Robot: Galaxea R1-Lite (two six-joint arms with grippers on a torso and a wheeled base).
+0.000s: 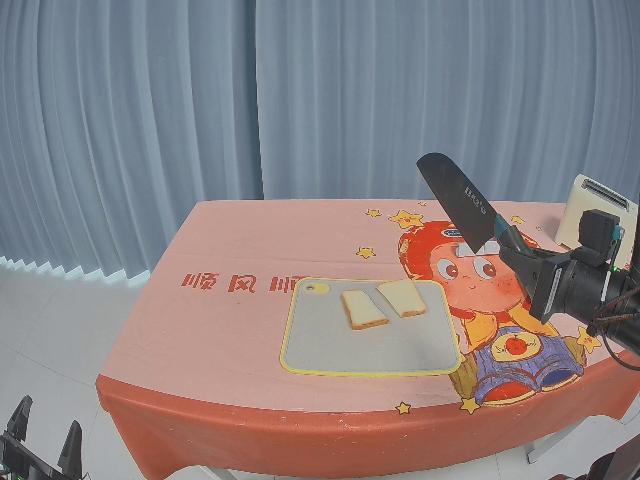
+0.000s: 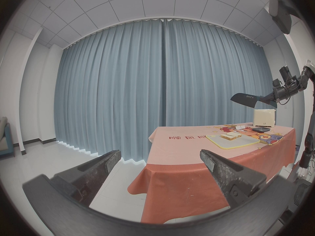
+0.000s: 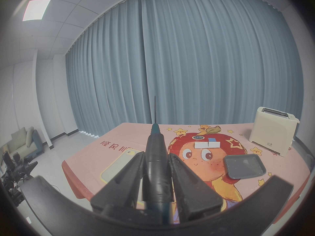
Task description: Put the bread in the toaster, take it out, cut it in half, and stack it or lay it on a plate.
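Note:
Two bread halves (image 1: 364, 309) (image 1: 401, 298) lie side by side, slightly apart, on the grey yellow-rimmed cutting board (image 1: 333, 348). My right gripper (image 1: 519, 247) is shut on the handle of a black knife (image 1: 460, 201), held in the air to the right of the board with the blade pointing up and left. In the right wrist view the fingers (image 3: 131, 177) clamp the knife handle (image 3: 156, 167). The cream toaster (image 1: 597, 211) stands at the table's far right. A dark plate (image 3: 244, 166) lies in front of it. My left gripper (image 1: 48, 416) hangs open, low, off the table's left front.
A white knife rest (image 3: 207, 144) sits on the cartoon print between board and toaster. The pink tablecloth (image 1: 220, 341) hangs over the table's edges. A blue curtain (image 1: 320, 81) closes off the back. From the left wrist view the cutting board (image 2: 241, 141) and toaster (image 2: 264, 117) are far off.

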